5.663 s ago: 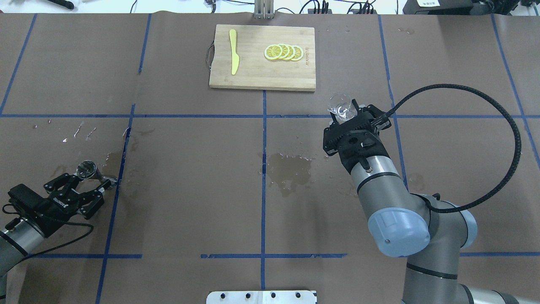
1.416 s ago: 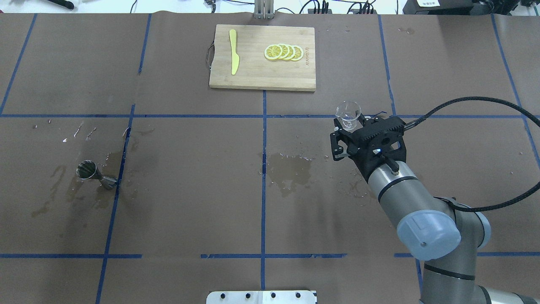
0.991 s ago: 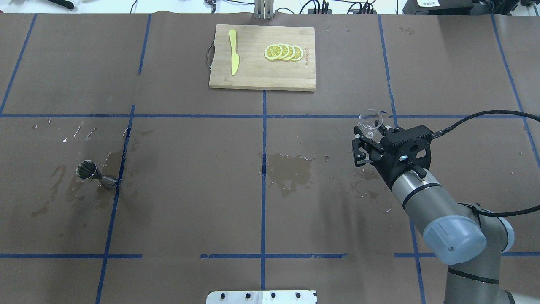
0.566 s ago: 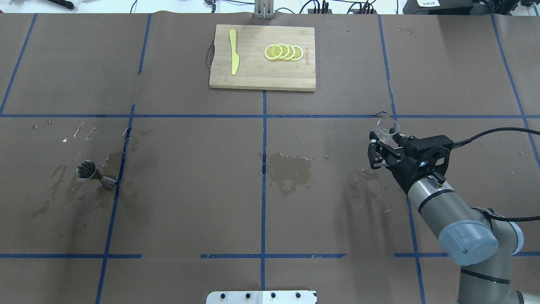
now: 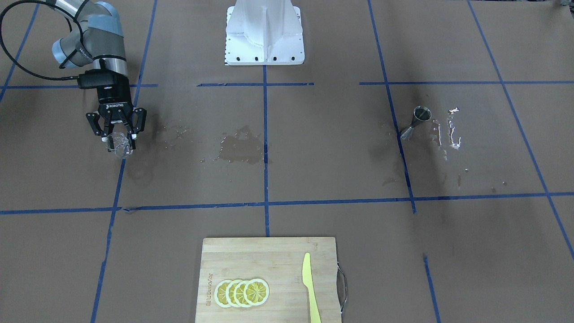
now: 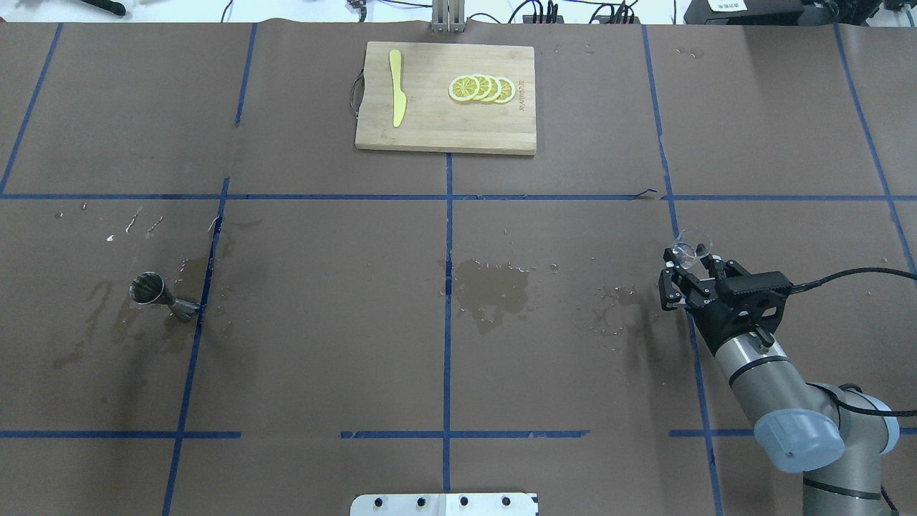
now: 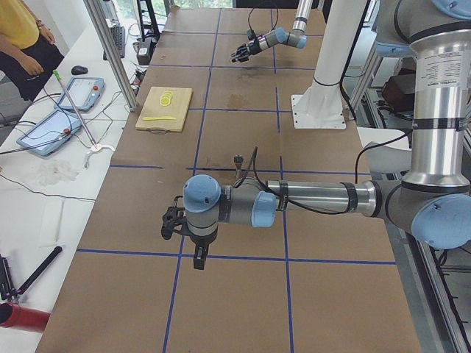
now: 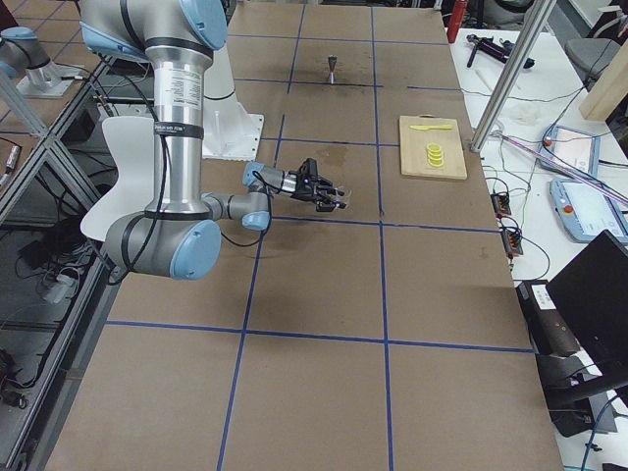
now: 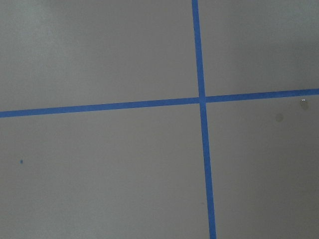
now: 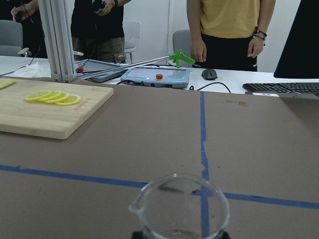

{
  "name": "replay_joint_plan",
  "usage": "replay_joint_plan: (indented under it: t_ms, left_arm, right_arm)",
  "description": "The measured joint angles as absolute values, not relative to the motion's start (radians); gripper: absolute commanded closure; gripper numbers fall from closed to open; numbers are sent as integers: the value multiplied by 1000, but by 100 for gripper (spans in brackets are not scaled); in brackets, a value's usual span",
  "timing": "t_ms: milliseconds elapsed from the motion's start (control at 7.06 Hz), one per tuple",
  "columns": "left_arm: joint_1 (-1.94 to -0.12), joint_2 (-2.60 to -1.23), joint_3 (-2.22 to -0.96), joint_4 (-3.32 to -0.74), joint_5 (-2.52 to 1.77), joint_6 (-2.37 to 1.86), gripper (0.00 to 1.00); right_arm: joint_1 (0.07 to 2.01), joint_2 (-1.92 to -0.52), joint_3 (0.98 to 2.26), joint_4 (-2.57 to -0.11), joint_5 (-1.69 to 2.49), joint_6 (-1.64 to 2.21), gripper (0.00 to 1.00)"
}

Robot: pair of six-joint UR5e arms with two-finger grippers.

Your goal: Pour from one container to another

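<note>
Clear glass beaker (image 6: 689,248) held upright in the right gripper (image 6: 689,261), well apart from the steel jigger (image 6: 163,298).

The right gripper's fingers are closed on the beaker's lower body, its pouring lip showing in the right wrist view, over a blue tape line on the table's right part. The jigger stands upright by itself on the left part, just beside another tape line, with wet patches (image 6: 493,287) between the two. The left gripper (image 7: 171,222) hangs well off to the side; whether its fingers are open cannot be told. Lemon slices (image 6: 481,88) and a yellow knife (image 6: 396,97) lie on the far cutting board (image 6: 444,132).
</note>
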State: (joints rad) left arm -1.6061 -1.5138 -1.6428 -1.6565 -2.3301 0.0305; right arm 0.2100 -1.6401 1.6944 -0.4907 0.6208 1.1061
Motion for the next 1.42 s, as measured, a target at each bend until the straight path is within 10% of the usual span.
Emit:
replay_joint_plan:
  t_ms: [1133,1416]
  left_arm:
    - [-1605,-1517,-1643,-1655,-2330,29,0]
    - [-1604,-1526,-1642,-1654,-2330,29,0]
  right_arm:
    - [150,-1690,1646,-489,575,1219,100]
    - [145,-1689,1632,-489,564,1236,76]
